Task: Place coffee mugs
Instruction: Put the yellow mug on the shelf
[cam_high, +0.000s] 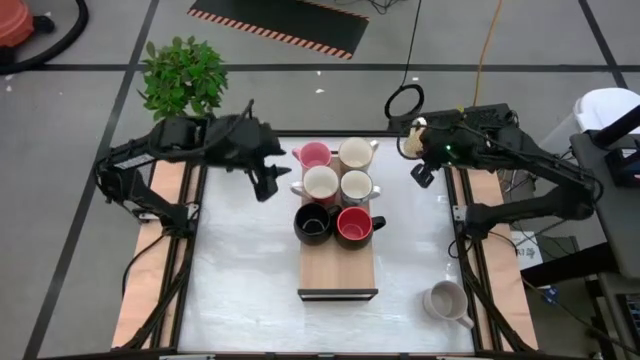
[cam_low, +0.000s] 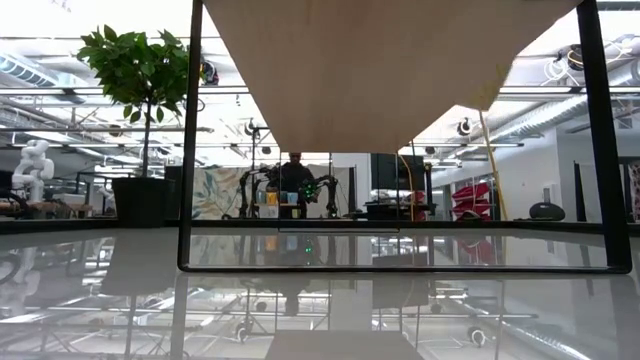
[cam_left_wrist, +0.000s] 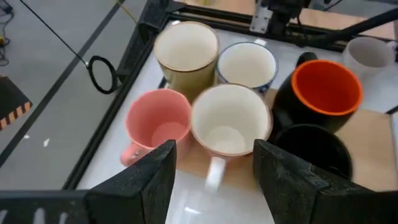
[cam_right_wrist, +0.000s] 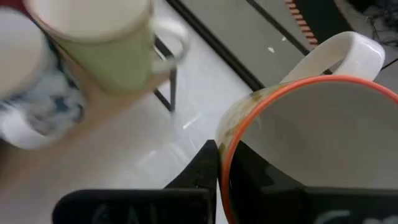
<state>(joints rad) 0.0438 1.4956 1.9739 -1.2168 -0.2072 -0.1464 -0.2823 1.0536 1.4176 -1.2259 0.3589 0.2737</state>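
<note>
On the white table (cam_high: 240, 290), six mugs crowd the wooden board (cam_high: 337, 272) at centre; the right gripper (cam_right_wrist: 217, 180), upper right, pinches an orange-rimmed mug (cam_right_wrist: 311, 149) by its rim for placing, while the left gripper (cam_left_wrist: 214, 165) hangs open.

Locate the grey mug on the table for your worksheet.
In the high view the grey mug stands alone on the white table, on the right arm's side, apart from the wooden board and its six mugs.

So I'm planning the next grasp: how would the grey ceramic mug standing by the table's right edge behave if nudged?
The grey ceramic mug stands upright on the smooth white table, so it would probably slide a little. Ceramic is rigid, likely chippable, and it stands near the edge.
</note>
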